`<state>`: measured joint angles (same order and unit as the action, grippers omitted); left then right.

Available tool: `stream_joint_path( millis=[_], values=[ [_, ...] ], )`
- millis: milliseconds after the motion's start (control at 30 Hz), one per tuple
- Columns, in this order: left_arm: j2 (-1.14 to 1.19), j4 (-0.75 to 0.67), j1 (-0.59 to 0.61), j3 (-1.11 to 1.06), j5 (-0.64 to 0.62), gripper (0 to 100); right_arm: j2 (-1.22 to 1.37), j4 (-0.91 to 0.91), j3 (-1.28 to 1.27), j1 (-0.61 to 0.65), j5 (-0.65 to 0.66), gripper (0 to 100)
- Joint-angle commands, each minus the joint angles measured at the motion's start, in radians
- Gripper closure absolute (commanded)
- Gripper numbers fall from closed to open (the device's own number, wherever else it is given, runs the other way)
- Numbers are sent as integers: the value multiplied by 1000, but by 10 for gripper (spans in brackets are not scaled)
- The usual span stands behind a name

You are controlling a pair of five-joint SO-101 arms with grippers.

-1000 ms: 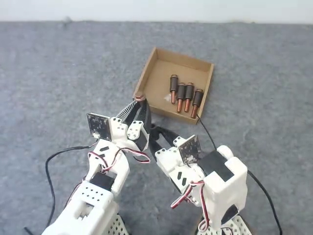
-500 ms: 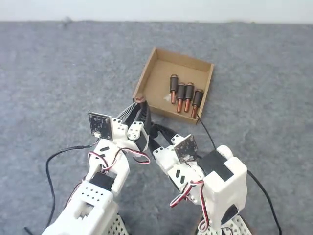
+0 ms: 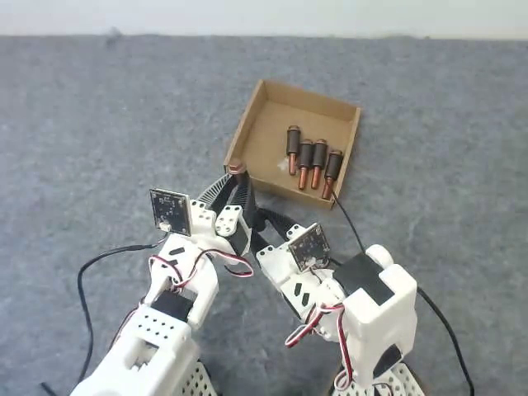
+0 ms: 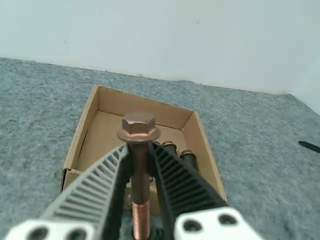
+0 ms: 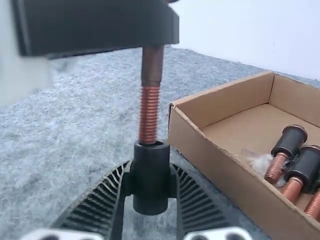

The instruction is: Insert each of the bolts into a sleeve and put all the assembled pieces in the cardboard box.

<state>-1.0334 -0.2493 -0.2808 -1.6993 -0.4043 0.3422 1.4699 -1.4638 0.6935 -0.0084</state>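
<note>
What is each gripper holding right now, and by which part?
Left gripper: bolt, by its shank below the head. Right gripper: sleeve, around its body.

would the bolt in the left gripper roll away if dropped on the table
Probably only in a short arc: the bolt has a round shank but a wider head. The fuzzy grey table surface should slow it. It looks like stiff metal, unlikely to bend.
</note>
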Motion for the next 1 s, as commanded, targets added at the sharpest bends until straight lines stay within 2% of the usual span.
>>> stream_joint_path(
  millis=[0,133,533,700,967],
  values=[
    [3,29,-5,24,-6,988,-12,-4,32,-8,18,993],
    [5,63,-5,24,-5,988,-12,-2,28,-8,71,993],
    [2,89,-6,24,-2,988,-12,-2,25,-8,74,993],
    [0,104,-21,24,74,988,-12,-4,25,-2,74,993],
    [5,100,-8,39,77,988,-10,-8,44,-4,74,993]
  ],
)
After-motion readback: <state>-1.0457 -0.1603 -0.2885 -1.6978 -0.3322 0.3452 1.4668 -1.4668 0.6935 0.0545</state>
